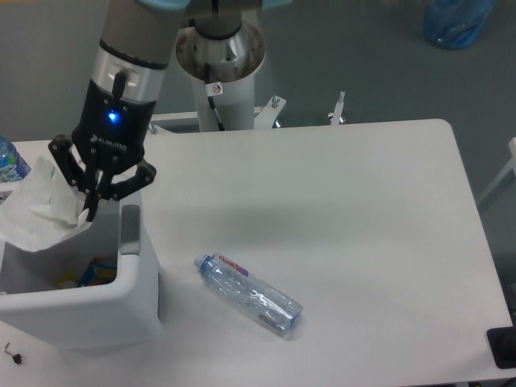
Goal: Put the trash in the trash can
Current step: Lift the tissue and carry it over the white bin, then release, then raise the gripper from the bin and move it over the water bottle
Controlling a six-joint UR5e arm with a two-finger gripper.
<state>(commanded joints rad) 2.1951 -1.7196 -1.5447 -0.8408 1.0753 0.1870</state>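
A crumpled plastic wrapper (36, 205) is hanging over the open white trash can (97, 310), whose floor is showing a yellow-blue packet (95, 272). The gripper (90, 211) is pinching the wrapper's right edge between its closed fingers, directly above the bin's rear right corner. Farther right, the water bottle (248, 294) is lying on its side on the white table (363, 210), near the bin but apart from it.

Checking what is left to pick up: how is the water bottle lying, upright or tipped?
Tipped. The water bottle lies on its side on the table, blue cap toward the trash can, apart from it.
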